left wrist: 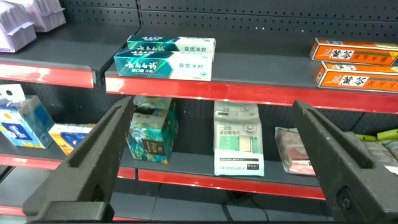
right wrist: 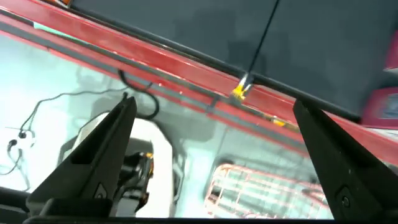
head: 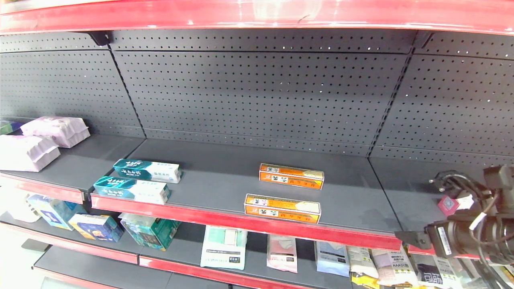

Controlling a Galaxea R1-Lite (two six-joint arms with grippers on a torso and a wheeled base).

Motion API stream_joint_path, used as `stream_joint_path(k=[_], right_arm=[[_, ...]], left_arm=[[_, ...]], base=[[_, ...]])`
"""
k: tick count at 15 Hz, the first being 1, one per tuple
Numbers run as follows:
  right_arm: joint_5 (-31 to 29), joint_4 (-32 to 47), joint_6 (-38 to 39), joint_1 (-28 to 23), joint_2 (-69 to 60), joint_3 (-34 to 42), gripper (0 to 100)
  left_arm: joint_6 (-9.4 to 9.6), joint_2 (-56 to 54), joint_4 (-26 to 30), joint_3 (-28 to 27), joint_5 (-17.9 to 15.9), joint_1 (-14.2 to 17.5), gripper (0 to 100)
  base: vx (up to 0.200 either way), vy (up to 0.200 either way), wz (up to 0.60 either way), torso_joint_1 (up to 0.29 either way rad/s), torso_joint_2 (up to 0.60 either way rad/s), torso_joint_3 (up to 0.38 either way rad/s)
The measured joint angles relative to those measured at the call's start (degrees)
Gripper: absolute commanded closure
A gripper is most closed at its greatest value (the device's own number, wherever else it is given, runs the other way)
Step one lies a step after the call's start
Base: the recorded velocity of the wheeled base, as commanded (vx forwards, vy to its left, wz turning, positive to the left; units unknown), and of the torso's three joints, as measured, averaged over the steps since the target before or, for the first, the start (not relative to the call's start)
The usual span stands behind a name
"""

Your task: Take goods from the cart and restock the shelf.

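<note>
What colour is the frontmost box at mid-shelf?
The box is orange and cream; head view shows it best.

Right wrist | your right gripper has its two dark fingers spread wide, nothing between them | beyond them you see the red shelf edge running slantwise under the dark shelf board | a yellow clip sits on that edge | below: a looped black cable, a white device, a wire cart

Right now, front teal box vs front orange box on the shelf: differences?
Colour: front teal box is teal and white; front orange box is orange and cream. Place on the shelf: the teal one at the left end, the orange one nearer the middle. Shared: both long cartons, lying flat at the front edge.
</note>
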Motion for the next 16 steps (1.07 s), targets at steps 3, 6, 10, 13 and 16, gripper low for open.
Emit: stream_joint_path(k=[3,6,10,13,16], right_arm=[[-1.16,-0.06,8.01,4.22,6.31,-4.08,0],[-2.76,-3.64,11.29,7.89,10.95,-5.60,0],[-4.61,-6.55,15.26,15.25,15.52,-6.92,0],[-6.39,-6.64,17.83,18.71,18.62,-8.72,0],[-7.16,-6.62,18.14,19.80,21.31,-11.78,0]], left_arm=[[-0.02,0.00,0.00,0.00,0.00,0.00,0],[-0.02,0.00,0.00,0.00,0.00,0.00,0],[-0.02,0.00,-0.02,0.00,0.01,0.00,0],[-0.02,0.00,0.00,0.00,0.00,0.00,0],[-0.02,0.00,-0.02,0.00,0.00,0.00,0]], base=[[0.000,0.000,0.00,0.000,0.00,0.000],[0.000,0.000,0.00,0.000,0.00,0.000],[0.000,0.000,0.00,0.000,0.00,0.000],[0.000,0.000,0.00,0.000,0.00,0.000],[0.000,0.000,0.00,0.000,0.00,0.000]])
